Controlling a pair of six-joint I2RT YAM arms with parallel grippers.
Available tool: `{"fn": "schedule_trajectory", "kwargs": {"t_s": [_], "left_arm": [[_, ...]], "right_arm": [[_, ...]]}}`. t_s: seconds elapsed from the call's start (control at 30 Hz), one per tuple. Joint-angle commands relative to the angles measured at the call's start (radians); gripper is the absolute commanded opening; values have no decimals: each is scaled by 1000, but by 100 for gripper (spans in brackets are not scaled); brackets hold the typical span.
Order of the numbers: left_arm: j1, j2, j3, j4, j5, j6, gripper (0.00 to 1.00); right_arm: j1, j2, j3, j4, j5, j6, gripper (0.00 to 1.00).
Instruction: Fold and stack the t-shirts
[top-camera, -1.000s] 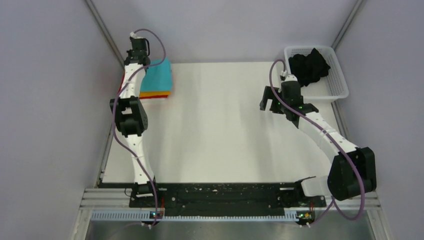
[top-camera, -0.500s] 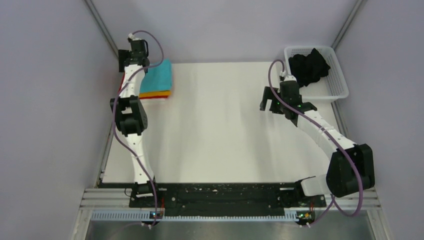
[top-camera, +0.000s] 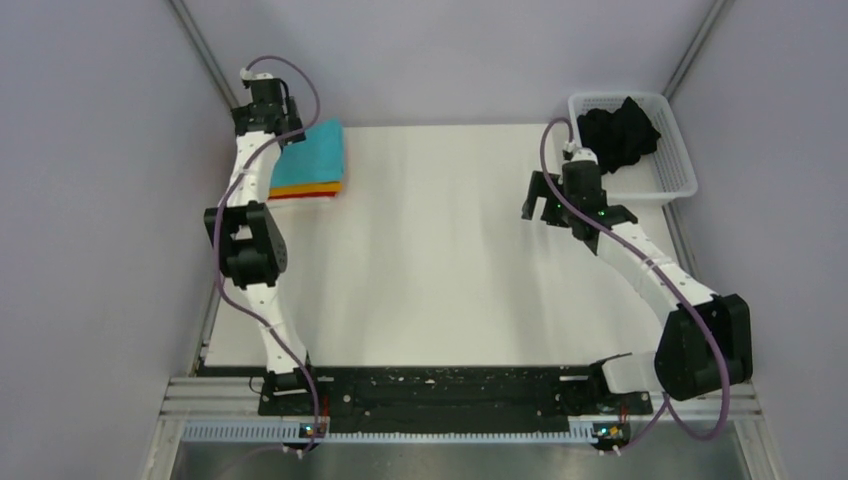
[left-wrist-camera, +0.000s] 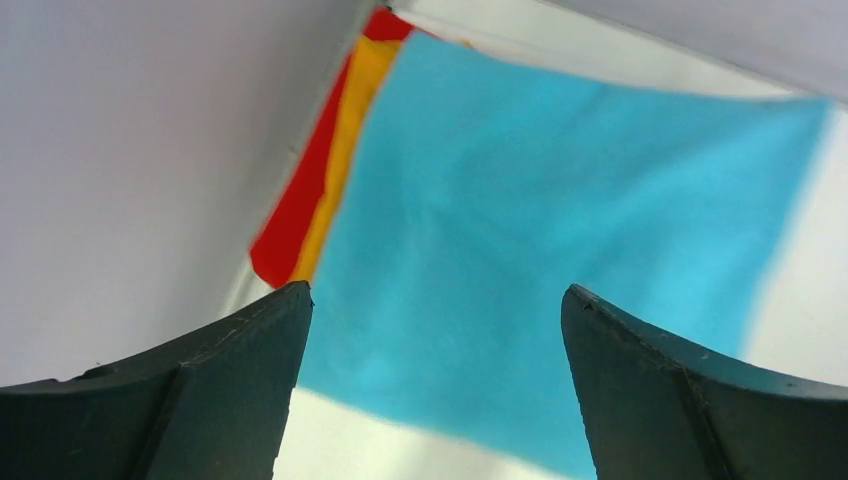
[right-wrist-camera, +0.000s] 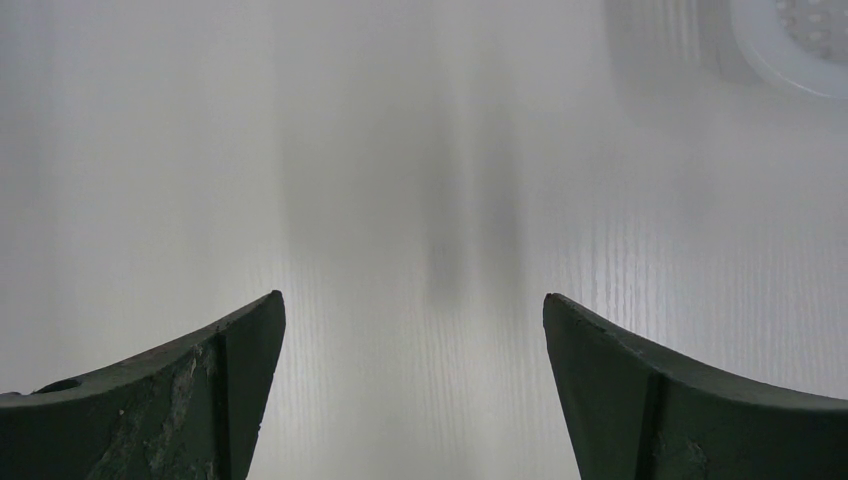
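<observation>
Presently, upper left: turquoise shirt (top-camera: 315, 158) folded flat atop orange shirt (left-wrist-camera: 345, 150) and red shirt (left-wrist-camera: 300, 200), edges stepped. Black shirt (top-camera: 620, 132) crumpled in basket (top-camera: 675, 180), upper right. Left gripper (left-wrist-camera: 435, 295) over stack, jaws spread. Right gripper (right-wrist-camera: 412, 300) over table (top-camera: 450, 260), jaws spread, empty.

There are four t-shirts in all. One black t-shirt (top-camera: 620, 130) lies inside the basket (top-camera: 680, 178). Three make a single pile well to the left of the basket: one turquoise t-shirt (top-camera: 315, 155) on top, one orange t-shirt (left-wrist-camera: 348, 140) under it and one red t-shirt (left-wrist-camera: 300, 205) lowest. There is one basket and one counter (top-camera: 440, 270). There are two arms, the left arm (top-camera: 250, 250) and the right arm (top-camera: 640, 262), each with one pincer: the left pincer (left-wrist-camera: 430, 300) and the right pincer (right-wrist-camera: 412, 310).
</observation>
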Motion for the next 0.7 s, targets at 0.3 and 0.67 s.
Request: {"fn": "schedule_trajectory", "kwargs": {"t_s": [0.3, 0.67], "left_arm": [[-155, -1028, -1169, 346, 305, -427, 99], [-162, -1549, -1544, 209, 236, -523, 99]], "right_arm": [[-12, -280, -251, 83, 88, 74, 99], [-11, -402, -469, 183, 184, 176, 99]]}}
